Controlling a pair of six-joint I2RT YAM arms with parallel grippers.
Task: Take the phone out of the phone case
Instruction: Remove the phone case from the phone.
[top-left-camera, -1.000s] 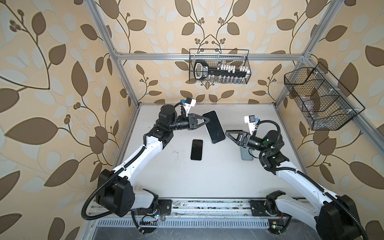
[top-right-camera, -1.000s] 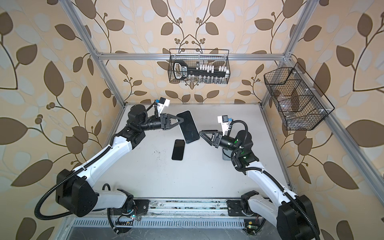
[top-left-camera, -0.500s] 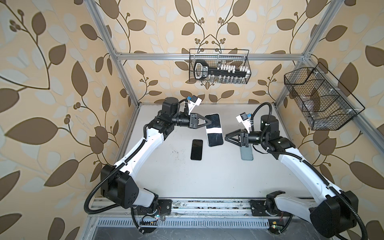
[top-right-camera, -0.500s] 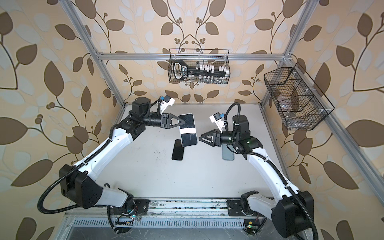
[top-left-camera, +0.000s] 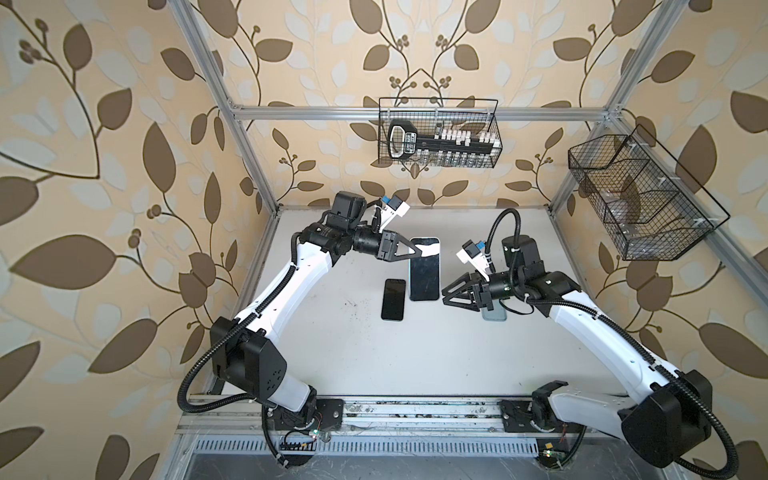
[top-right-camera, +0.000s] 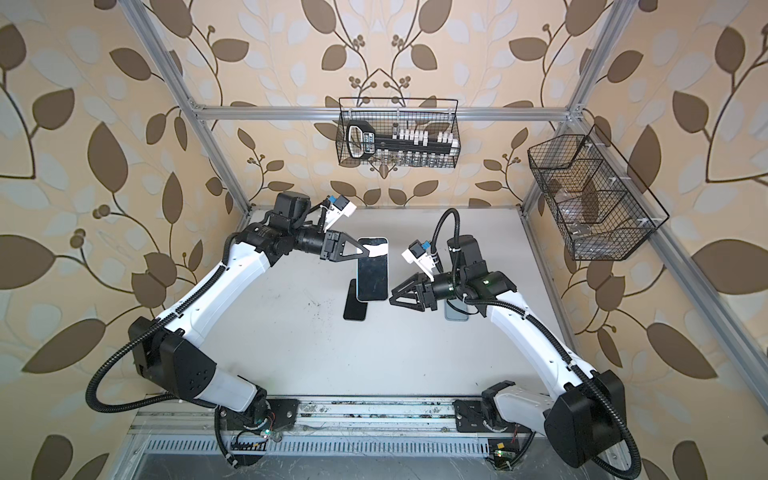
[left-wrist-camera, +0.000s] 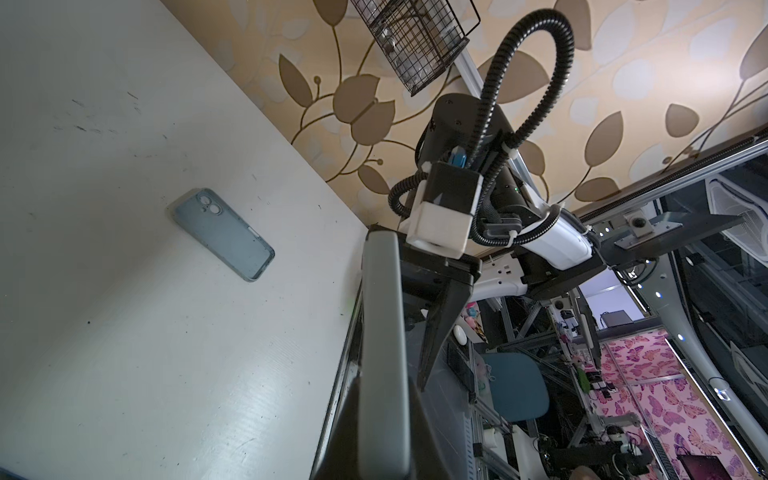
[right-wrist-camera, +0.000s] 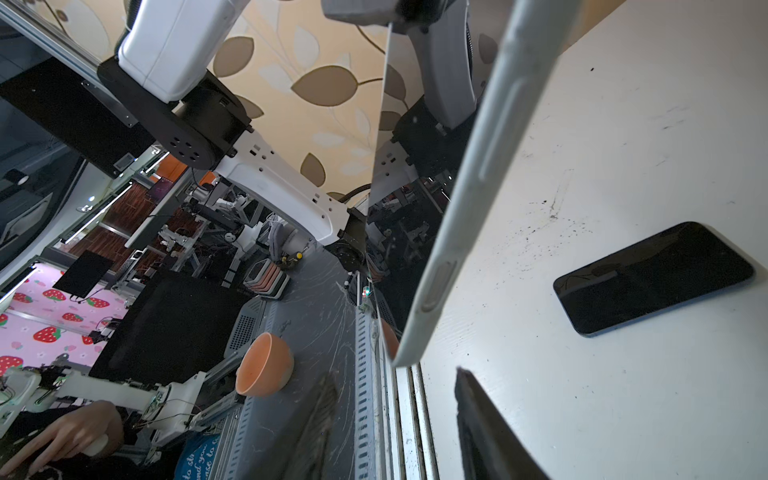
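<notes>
A phone in a pale case (top-left-camera: 424, 275) (top-right-camera: 372, 272) hangs above the table with its dark screen up. My left gripper (top-left-camera: 419, 252) (top-right-camera: 368, 252) is shut on its far end. In the left wrist view the case's grey edge (left-wrist-camera: 382, 332) runs out from between my left gripper's (left-wrist-camera: 384, 386) fingers. My right gripper (top-left-camera: 444, 297) (top-right-camera: 391, 296) stands open just off the phone's near right corner. In the right wrist view that corner of the case (right-wrist-camera: 440, 274) sits just ahead of my right gripper (right-wrist-camera: 395, 374), with nothing between the fingers.
A bare black phone (top-left-camera: 393, 299) (right-wrist-camera: 652, 278) lies on the white table (top-left-camera: 415, 365) beside the held one. An empty blue-grey case (top-left-camera: 494, 315) (left-wrist-camera: 224, 235) lies under my right arm. Wire baskets (top-left-camera: 438, 133) (top-left-camera: 640, 208) hang on the back and right walls.
My left gripper has turned the cased phone straighter and carried it slightly nearer. My right gripper has come in to the phone's near corner, its jaws a little narrower.
</notes>
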